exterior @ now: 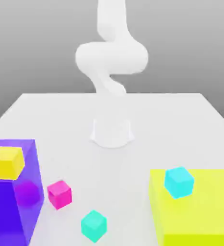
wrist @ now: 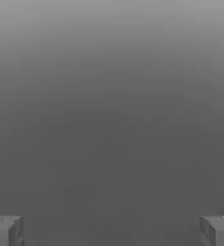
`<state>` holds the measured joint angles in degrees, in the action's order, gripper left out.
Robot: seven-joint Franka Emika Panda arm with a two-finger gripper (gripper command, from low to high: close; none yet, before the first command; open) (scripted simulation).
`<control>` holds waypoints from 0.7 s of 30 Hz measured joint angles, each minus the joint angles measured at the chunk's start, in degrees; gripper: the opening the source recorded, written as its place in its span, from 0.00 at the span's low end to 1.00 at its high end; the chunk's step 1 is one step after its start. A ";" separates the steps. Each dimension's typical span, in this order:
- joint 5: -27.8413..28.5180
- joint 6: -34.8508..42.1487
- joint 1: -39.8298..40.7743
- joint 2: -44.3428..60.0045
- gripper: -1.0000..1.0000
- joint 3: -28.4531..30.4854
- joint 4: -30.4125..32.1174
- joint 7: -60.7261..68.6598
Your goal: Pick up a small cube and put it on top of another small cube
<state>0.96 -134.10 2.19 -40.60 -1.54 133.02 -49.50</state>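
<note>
Reading the exterior view from its left, we find a small yellow cube (exterior: 6,162) perched on a big glossy purple block (exterior: 10,202), a blurred reflection of the pink cube showing on the block's side. Just beside the block, on the white counter (exterior: 181,115), sits the pink cube (exterior: 59,194); near it, closer to the camera, lies the teal cube (exterior: 93,225), free on all sides and so, we judge, easy to approach from above. Both rest low and unstacked, so the pick has yet to begin. At the exterior view's right, a sky-cyan cube (exterior: 179,182) stands on a big yellow block (exterior: 200,211). The white arm (exterior: 111,57) rises folded at the back, well apart from every cube. In the hand view, the gripper (wrist: 112,230) hangs wide open, its fingers (wrist: 5,230) far apart, holding and touching nothing.
</note>
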 joint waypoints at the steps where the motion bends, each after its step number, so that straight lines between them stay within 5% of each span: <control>1: 0.46 -1.00 0.89 2.26 0.50 -0.62 0.53 -1.61; 21: 6.57 -19.53 10.59 43.86 0.50 -5.01 10.45 -29.70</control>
<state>7.52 -153.63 12.77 3.26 -6.56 143.47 -79.20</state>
